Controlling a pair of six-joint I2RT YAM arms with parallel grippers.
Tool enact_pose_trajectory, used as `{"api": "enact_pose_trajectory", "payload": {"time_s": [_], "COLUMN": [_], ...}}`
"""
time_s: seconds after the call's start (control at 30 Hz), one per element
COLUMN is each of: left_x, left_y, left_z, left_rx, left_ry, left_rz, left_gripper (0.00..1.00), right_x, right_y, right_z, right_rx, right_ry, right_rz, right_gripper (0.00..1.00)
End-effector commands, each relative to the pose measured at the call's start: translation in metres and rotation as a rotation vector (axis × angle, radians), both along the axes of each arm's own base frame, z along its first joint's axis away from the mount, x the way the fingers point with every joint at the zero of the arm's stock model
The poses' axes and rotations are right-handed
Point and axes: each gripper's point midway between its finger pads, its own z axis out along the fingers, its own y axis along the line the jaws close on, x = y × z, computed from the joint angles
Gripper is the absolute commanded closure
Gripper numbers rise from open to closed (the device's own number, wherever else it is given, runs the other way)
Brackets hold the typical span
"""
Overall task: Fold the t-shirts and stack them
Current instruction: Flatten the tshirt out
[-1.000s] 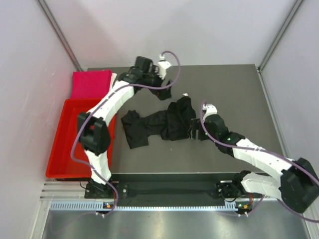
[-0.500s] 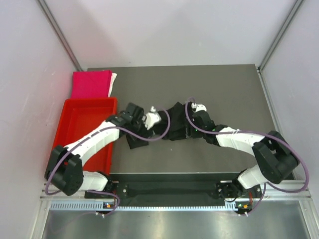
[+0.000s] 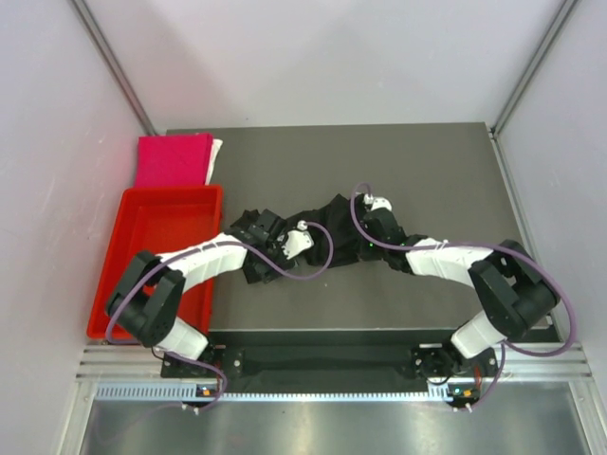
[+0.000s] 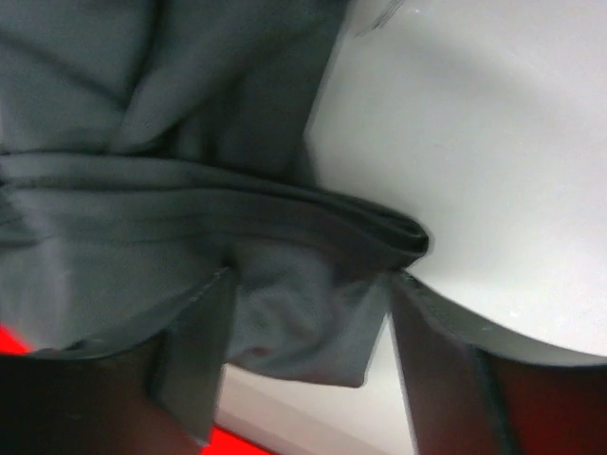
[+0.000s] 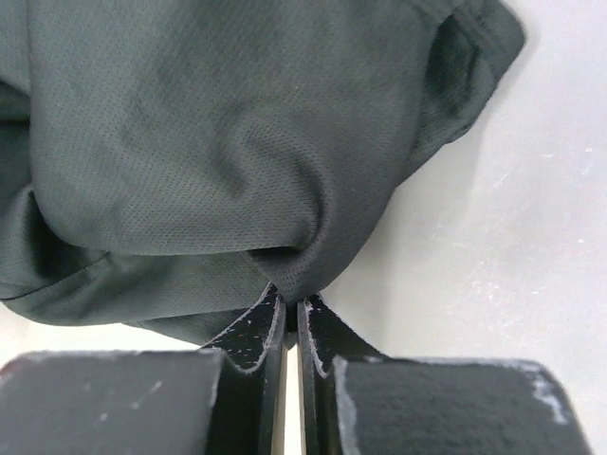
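Two jobs here: your R gripper (image 5: 288, 305) is pinched tight on a fold of the black t-shirt (image 5: 190, 142), prob. to pull it flat. L gripper (image 4: 305, 313) has fingers apart round a hem, no grip yet. Shirt lies crumpled mid table (image 3: 446, 171); pink t-shirt (image 3: 173, 159) waits folded, far-left corner.

The black t-shirt (image 5: 190, 142) is matt fine-mesh cloth; red tray (image 3: 142, 218) glossy plastic; table (image 3: 427, 171) matt grey
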Motion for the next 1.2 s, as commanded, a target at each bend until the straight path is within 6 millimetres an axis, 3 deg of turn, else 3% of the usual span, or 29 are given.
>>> {"api": "enact_pose_trajectory", "payload": {"time_s": [0.0,0.07,0.17,0.2,0.23,0.3,0.37,0.4,0.43,0.5,0.53,0.57,0.6,0.63,0.7,0.73,0.8,0.83,0.93,0.97,1.07,1.1,1.13,1.17], "left_x": [0.006,0.000,-0.003,-0.003,-0.003,0.011,0.021,0.036,0.044,0.056,0.054,0.053,0.051,0.044,0.037,0.034,0.025,0.020,0.007,0.006,0.018,0.034,0.043,0.055], "left_y": [-0.014,-0.015,-0.013,-0.014,-0.013,-0.016,-0.004,-0.001,0.022,0.045,0.065,0.071,0.077,0.087,0.095,0.099,0.102,0.104,0.101,0.101,0.101,0.101,0.101,0.101], "left_z": [-0.008,-0.016,-0.023,-0.020,-0.016,0.020,0.073,0.110,0.142,0.188,0.206,0.219,0.228,0.234,0.253,0.258,0.270,0.278,0.295,0.297,0.284,0.282,0.278,0.282], "left_rx": [-0.045,-0.049,-0.034,-0.036,-0.036,-0.088,-0.215,-0.289,-0.359,-0.403,-0.412,-0.424,-0.432,-0.431,-0.450,-0.455,-0.460,-0.466,-0.494,-0.502,-0.498,-0.499,-0.501,-0.505], "left_ry": [0.002,0.033,0.052,0.060,0.062,-0.003,-0.054,-0.116,-0.173,-0.279,-0.329,-0.359,-0.381,-0.389,-0.424,-0.431,-0.448,-0.466,-0.465,-0.466,-0.454,-0.469,-0.466,-0.479], "left_rz": [-0.025,-0.038,-0.037,-0.029,-0.022,0.013,0.088,0.121,0.193,0.265,0.313,0.325,0.341,0.375,0.414,0.428,0.441,0.444,0.442,0.443,0.464,0.475,0.487,0.497], "left_gripper": [0.33,0.40,0.81,0.99,1.00,1.00,1.00,1.00,1.00,1.00,1.00,1.00,1.00,1.00,1.00,1.00,1.00,1.00,1.00,1.00,1.00,1.00,1.00,1.00], "right_x": [0.018,0.018,0.021,0.020,0.021,0.021,0.020,0.016,0.017,0.012,0.005,-0.001,-0.005,-0.014,-0.028,-0.038,-0.051,-0.061,-0.081,-0.085,-0.075,-0.068,-0.051,-0.038], "right_y": [0.003,-0.002,-0.010,-0.012,-0.016,-0.020,-0.029,-0.036,-0.045,-0.067,-0.077,-0.086,-0.094,-0.100,-0.108,-0.112,-0.118,-0.122,-0.127,-0.128,-0.125,-0.124,-0.119,-0.116], "right_z": [0.035,0.041,0.049,0.051,0.054,0.074,0.103,0.110,0.121,0.158,0.189,0.197,0.211,0.237,0.253,0.275,0.285,0.304,0.328,0.329,0.331,0.330,0.322,0.332], "right_rx": [0.075,0.088,0.105,0.108,0.114,0.125,0.139,0.128,0.129,0.147,0.183,0.184,0.200,0.232,0.236,0.259,0.259,0.280,0.306,0.304,0.300,0.292,0.270,0.260], "right_ry": [-0.092,-0.105,-0.117,-0.119,-0.118,-0.150,-0.207,-0.211,-0.231,-0.306,-0.381,-0.394,-0.427,-0.492,-0.516,-0.568,-0.578,-0.621,-0.663,-0.661,-0.664,-0.665,-0.636,-0.672], "right_rz": [-0.023,-0.030,-0.042,-0.042,-0.047,-0.045,-0.055,-0.057,-0.076,-0.119,-0.135,-0.151,-0.169,-0.172,-0.178,-0.178,-0.182,-0.182,-0.170,-0.168,-0.169,-0.174,-0.175,-0.168], "right_gripper": [1.00,1.00,1.00,1.00,1.00,1.00,1.00,1.00,1.00,1.00,1.00,1.00,1.00,1.00,1.00,1.00,1.00,1.00,1.00,1.00,1.00,1.00,1.00,1.00]}}
